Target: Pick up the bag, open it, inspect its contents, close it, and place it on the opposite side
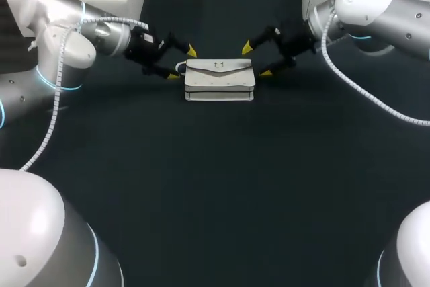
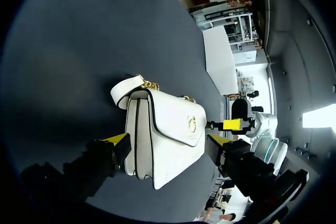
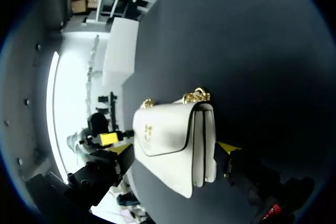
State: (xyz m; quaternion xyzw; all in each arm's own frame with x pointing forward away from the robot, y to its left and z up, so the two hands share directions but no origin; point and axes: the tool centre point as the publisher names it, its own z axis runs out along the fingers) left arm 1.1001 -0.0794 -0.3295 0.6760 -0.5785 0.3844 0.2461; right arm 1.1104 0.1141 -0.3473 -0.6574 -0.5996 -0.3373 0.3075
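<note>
Figure: one white bag (image 1: 220, 80) at upper centre of the head view, bearing one gold clasp (image 2: 192, 124), on one dark table (image 1: 215, 186). Two arms enter, one left arm (image 1: 60, 45) from the upper left and one right arm (image 1: 376, 11) from the upper right. Two grippers, the left gripper (image 1: 183, 63) and the right gripper (image 1: 256, 60), each have two yellow-tipped fingers (image 1: 192, 50), four tips in all.

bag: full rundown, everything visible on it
White leather-look handbag, dark-edged flap shut with a gold clasp, gold chain and white strap. It lies on its back on the dark table, far middle. The left gripper and right gripper, both open, straddle its ends; contact unclear.
</note>
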